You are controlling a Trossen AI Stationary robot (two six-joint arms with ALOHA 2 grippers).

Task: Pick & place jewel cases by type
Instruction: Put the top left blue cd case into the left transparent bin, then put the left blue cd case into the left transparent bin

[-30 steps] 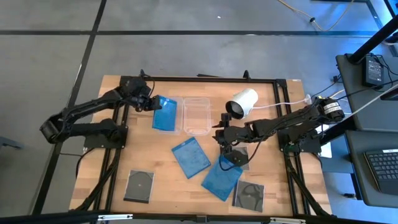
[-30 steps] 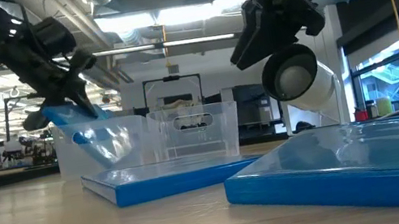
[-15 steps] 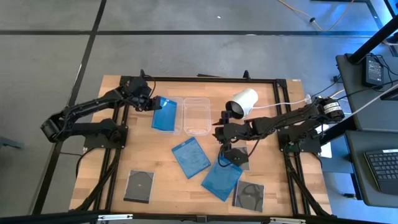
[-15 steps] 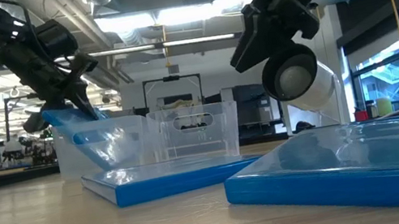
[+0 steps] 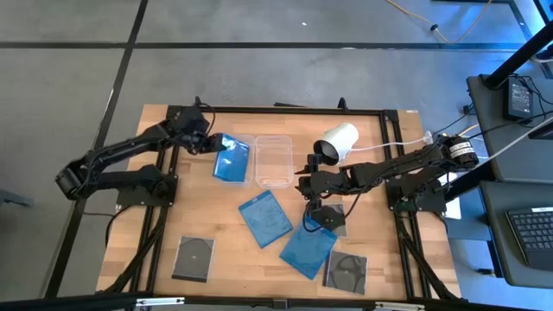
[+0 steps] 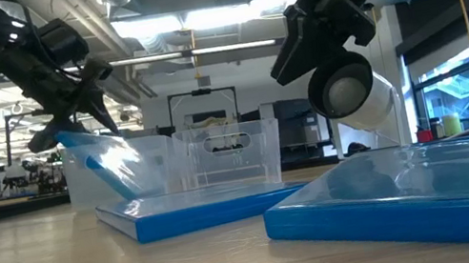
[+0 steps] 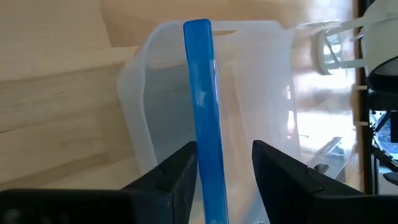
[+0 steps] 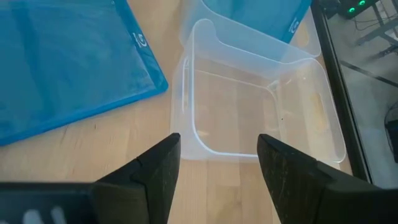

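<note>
A blue jewel case (image 5: 231,158) leans slanted in the left clear tub (image 5: 246,145), its lower part inside and its upper edge (image 6: 71,137) above the rim. My left gripper (image 7: 225,177) is open, one finger on each side of that upper edge (image 7: 208,149). My right gripper (image 8: 214,180) hangs open above the table beside the right clear tub (image 8: 261,118), holding nothing. Two blue cases (image 5: 265,217) (image 5: 308,246) and three dark cases (image 5: 193,257) (image 5: 346,270) (image 5: 332,216) lie flat on the table. My left gripper stands astride the blue case's upper edge (image 7: 210,155), slanting down from the table's left. There is a clear gap to one finger (image 7: 280,180). The other finger (image 7: 177,180) sits right beside the case, and I cannot tell whether it touches.
A white cylinder with a dark end (image 5: 337,142) lies at the far right of the tubs, close to my right arm. A black frame (image 5: 285,110) runs round the wooden table. The near left of the table holds only one dark case.
My left gripper has opened around the blue case's upper edge without moving away. The case stays leaning in the left tub.
</note>
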